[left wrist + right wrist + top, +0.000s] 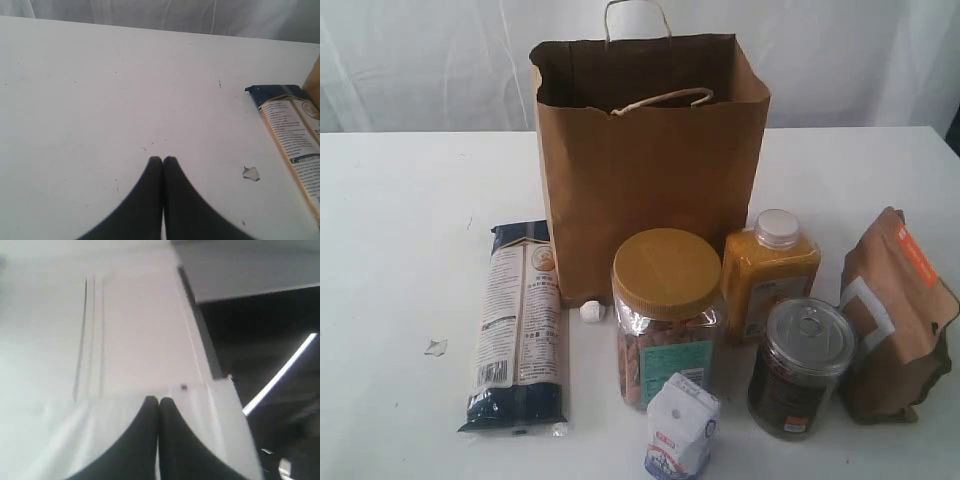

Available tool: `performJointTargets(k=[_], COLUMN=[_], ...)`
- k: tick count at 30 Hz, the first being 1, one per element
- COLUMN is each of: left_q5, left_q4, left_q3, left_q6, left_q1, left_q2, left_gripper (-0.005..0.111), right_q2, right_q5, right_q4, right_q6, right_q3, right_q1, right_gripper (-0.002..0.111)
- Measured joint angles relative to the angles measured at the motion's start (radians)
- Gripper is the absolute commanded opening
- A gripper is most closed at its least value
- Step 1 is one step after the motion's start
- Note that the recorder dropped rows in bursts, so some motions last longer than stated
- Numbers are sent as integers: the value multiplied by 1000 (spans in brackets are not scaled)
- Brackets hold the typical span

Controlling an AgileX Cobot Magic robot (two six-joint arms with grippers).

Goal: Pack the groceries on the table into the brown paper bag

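Brown paper bag point(650, 190) upright, mouth gaping, back-centre of bench point(400, 250). Pasta packet point(518, 330) flat by its left corner. Tan-lidded jar point(666, 300), orange-yellow bottle point(768, 280), metal-lidded jar point(800, 370) and white carton point(682, 435) crowd the front. Kraft pouch point(895, 320) nears the right edge. Wide bare bench on the left. Left fingers point(155, 170) pressed together, empty, over it. Right fingers point(149, 410) likewise, high above the bench, dark beyond.

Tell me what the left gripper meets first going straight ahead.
Likely just the bare white table, depth unclear; nothing else lies ahead of the left gripper. The pasta packet sits off to one side.
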Motion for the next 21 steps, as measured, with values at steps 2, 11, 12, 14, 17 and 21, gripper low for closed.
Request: performJointTargets(k=[2, 11, 12, 14, 17, 21], left_q5=[0, 0, 0, 0, 0, 0], left_q4=[0, 0, 0, 0, 0, 0], left_q3=[0, 0, 0, 0, 0, 0], left_q6=[0, 0, 0, 0, 0, 0], left_q1=[0, 0, 0, 0, 0, 0], left_q2=[0, 0, 0, 0, 0, 0], left_gripper=[0, 0, 0, 0, 0, 0], right_q2=[119, 676, 694, 709, 704, 675], right_q5=[112, 221, 196, 131, 100, 102], right_q4=[-6, 1274, 1389, 1550, 1639, 1659], right_q6=[-277, -1855, -1979, -2118, -2190, -2207], right_q3=[-20, -76, -93, -118, -135, -142], right_q1=[0, -32, -37, -46, -47, -47], right_gripper=[0, 0, 0, 0, 0, 0])
